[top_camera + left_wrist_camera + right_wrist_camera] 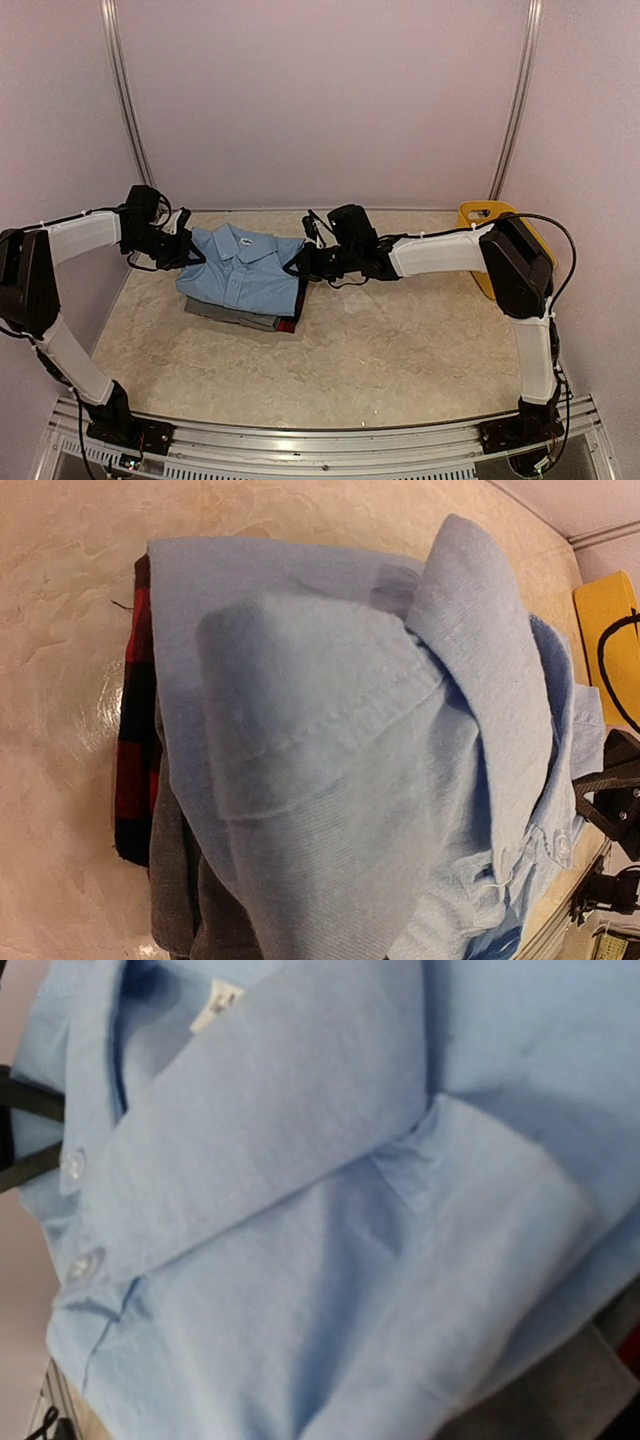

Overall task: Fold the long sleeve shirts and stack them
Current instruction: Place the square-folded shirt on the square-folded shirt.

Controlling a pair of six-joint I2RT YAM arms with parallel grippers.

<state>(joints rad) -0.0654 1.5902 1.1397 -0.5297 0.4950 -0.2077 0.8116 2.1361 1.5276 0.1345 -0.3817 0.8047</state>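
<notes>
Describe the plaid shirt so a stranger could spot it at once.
On the marbled table, look at the folded pile left of centre, topped by the light blue shirt. The plaid shirt shows only as a narrow strip at the pile's edge under the blue. Its red-and-black checks set it apart from the plain blue one and the grey shirt.

Top view: even diffuse light, weak shadows. Both wrist views blurred, light blue shirt [300,1260] too close to focus. Glare on table [95,705] mid-left, left wrist.
</notes>
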